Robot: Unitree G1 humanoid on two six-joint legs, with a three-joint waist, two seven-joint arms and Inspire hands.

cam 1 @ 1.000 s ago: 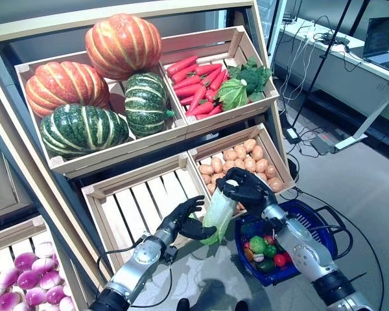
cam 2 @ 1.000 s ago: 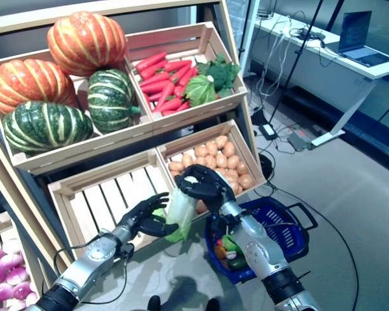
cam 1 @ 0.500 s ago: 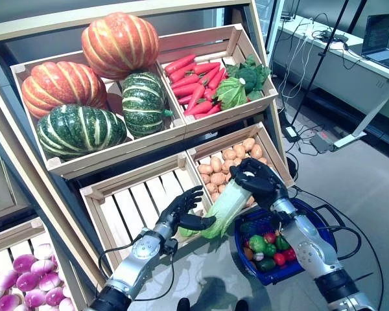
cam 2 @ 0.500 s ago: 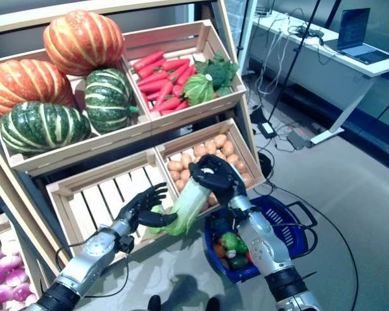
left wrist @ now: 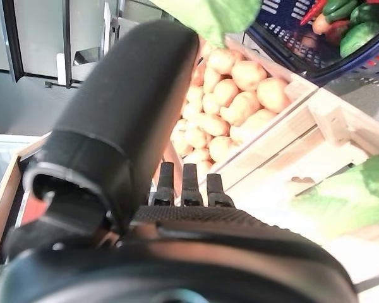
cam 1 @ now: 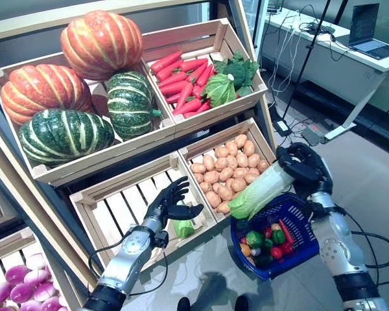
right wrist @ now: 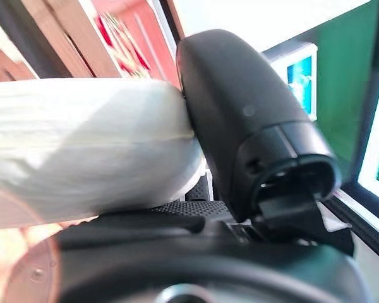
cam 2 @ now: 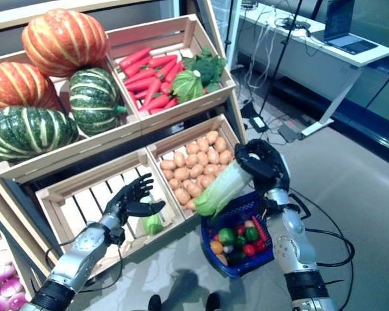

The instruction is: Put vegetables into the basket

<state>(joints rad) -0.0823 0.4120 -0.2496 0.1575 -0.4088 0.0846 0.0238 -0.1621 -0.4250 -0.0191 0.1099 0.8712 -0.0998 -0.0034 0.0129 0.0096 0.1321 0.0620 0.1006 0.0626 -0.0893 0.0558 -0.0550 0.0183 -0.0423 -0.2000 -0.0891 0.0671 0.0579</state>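
My right hand [cam 1: 305, 170] is shut on the pale stalk end of a long green-and-white cabbage [cam 1: 262, 191]. It holds the cabbage tilted, leafy end down, above the far-left rim of the blue basket [cam 1: 306, 220] on the floor. The white stalk [right wrist: 82, 145] shows against the thumb in the right wrist view. The basket holds green, red and orange vegetables [cam 1: 262, 241]. My left hand [cam 1: 170, 206] is open and empty over the slatted lower-left crate [cam 1: 123, 210], beside a small green leafy vegetable [cam 1: 183, 228] lying in that crate; this vegetable also shows in the left wrist view [left wrist: 347, 196].
The wooden stand [cam 1: 26, 194] holds crates on two tiers; the lower-right crate [cam 1: 262, 139] stands right beside the basket. A white desk [cam 1: 330, 55] with a laptop stands at the far right, with cables on the grey floor [cam 1: 376, 175] beyond the basket.
My right hand carried the cabbage to the right, from in front of the crates to above the basket. My left hand stayed open by the slatted crate. The camera shifted.
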